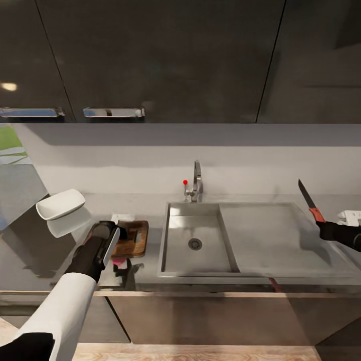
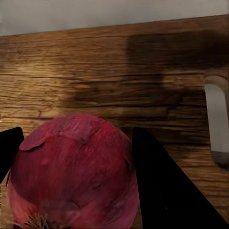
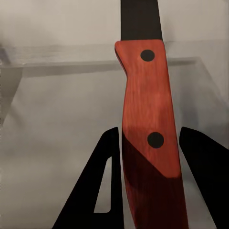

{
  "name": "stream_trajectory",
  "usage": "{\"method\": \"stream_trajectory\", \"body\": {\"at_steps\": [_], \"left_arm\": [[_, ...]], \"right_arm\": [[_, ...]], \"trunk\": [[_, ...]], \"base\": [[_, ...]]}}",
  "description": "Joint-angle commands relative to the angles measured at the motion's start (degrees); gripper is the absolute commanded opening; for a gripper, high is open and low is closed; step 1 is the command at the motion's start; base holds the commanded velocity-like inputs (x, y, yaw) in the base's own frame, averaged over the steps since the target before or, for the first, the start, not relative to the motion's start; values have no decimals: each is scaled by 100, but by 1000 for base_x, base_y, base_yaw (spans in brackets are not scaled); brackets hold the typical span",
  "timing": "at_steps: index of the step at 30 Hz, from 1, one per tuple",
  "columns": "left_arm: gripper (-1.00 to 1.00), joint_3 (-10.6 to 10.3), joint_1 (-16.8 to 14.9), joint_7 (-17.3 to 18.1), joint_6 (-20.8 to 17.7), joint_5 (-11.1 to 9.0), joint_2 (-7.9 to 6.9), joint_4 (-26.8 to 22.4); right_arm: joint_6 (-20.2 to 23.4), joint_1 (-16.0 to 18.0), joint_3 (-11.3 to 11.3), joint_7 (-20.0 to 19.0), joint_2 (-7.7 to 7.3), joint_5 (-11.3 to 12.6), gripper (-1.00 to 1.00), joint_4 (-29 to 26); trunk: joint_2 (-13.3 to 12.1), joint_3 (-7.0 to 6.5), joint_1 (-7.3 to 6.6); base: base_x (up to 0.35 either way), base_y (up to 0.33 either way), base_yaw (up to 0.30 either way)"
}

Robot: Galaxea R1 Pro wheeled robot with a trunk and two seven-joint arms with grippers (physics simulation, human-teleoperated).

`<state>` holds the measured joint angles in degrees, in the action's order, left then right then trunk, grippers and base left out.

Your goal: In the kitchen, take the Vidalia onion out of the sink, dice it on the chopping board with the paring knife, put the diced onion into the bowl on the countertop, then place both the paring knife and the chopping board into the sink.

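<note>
The left arm (image 1: 60, 306) has a white forearm shell behind a black wrist; both the left gripper (image 2: 76, 186) and right gripper (image 3: 148, 191) have flat, black, tapered fingers.

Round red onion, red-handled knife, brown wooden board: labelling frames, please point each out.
Round red onion (image 2: 71, 171), left wrist view, skin centre.
Red-handled knife (image 3: 148, 119), right wrist view, handle middle.
Brown wooden board (image 2: 95, 71), left wrist view, bare grain.

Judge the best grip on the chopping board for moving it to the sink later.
Take the chopping board by the long edge facing the sink, probably from above. It lies flat on the countertop, so only its thin rim offers purchase. The onion in the left gripper must leave first.
</note>
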<state>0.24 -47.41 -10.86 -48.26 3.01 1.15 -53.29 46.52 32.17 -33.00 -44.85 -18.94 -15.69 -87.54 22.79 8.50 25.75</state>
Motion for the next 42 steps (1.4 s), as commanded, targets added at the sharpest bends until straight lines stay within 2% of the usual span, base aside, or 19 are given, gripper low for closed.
{"method": "stream_trajectory", "body": {"at_steps": [1, 4, 9, 14, 15, 17, 19, 22, 23, 25, 26, 27, 28, 29, 30, 31, 32, 36, 42], "left_arm": [[-100, 2, -5, 23, -20, 49, 1, -22], [-100, -30, 4, 76, 1, 12, -94, -118], [-100, -185, 4, -77, 18, 5, 72, 20], [-100, -182, 4, -109, 18, 18, 202, -13], [-100, -182, 4, -109, 18, 33, 202, -17], [-100, -182, 4, -109, -2, 31, 192, -188], [-100, -173, 4, -106, -53, 12, 87, -659], [-100, -154, 4, -101, -171, -63, 46, -885], [-100, -149, 4, -95, -180, -198, 6, -931], [-100, -147, 4, -92, -188, -632, -126, -961], [-100, -147, 4, -92, -198, -1056, -272, -1005], [-100, -146, 4, -85, -338, -1300, -354, -1020], [-100, -141, 4, -6, -640, -1653, -472, -1090], [-100, -141, 4, 399, -765, -1959, -673, -1152], [-100, -140, 4, 845, -803, -2075, -859, -1164], [-100, -142, 4, 1112, -822, -2129, -989, -1163], [-100, -140, 4, 1190, -824, -2145, -1028, -1147], [-100, -142, 4, 1251, -830, -2156, -1055, -1115], [-100, -143, 4, 1263, -810, -2163, -1055, -785]], "right_arm": [[15, 8, -6, -59, 3, -57, -100, -2], [-83, 8, -11, -56, 101, -72, -100, 96], [-242, 6, -29, -56, 262, -92, -100, 257], [-401, 7, -31, -57, 422, -87, -100, 418], [-486, 8, -26, -58, 786, -85, -100, 835], [-486, 5, -23, -59, 787, -84, -100, 838], [-486, 6, -23, -59, 787, -83, -100, 848], [-486, 7, -26, -59, 787, -83, -100, 852], [-486, 8, -30, -59, 784, -83, -100, 852], [-486, 5, -29, -59, 783, -83, -100, 852], [-486, 7, -30, -59, 784, -83, -100, 852], [-486, 6, -28, -59, 785, -83, -100, 852], [-486, 5, -30, -59, 784, -83, -100, 852], [-486, 7, -31, -59, 783, -83, -100, 852], [-486, 8, -31, -59, 785, -83, -100, 852], [-486, 8, -31, -59, 786, -87, -100, 852], [-486, 8, -31, -59, 787, -89, -100, 852], [-486, 6, -24, -67, 787, -92, -100, 852], [-486, 7, -31, -74, 781, -101, -100, 852]], "trunk": [[13, 13, 4], [13, 13, 4], [13, 13, 4], [13, 13, 4], [13, 13, 4], [13, 13, 4], [13, 13, 4], [13, 13, 4], [13, 13, 4], [13, 13, 4], [13, 13, 4], [13, 13, 4], [13, 13, 4], [13, 13, 4], [13, 13, 4], [13, 13, 4], [13, 13, 4], [13, 13, 4], [13, 13, 4]], "base": [[0, 0, 0], [0, 0, 0], [0, 0, 0], [0, 0, 0], [0, 0, 0], [0, 0, 0], [0, 0, 0], [0, 0, 0], [0, 0, 0], [0, 0, 0], [0, 0, 0], [0, 0, 0], [0, 0, 0], [0, 0, 0], [0, 0, 0], [0, 0, 0], [0, 0, 0], [0, 0, 0], [0, 0, 0]]}}
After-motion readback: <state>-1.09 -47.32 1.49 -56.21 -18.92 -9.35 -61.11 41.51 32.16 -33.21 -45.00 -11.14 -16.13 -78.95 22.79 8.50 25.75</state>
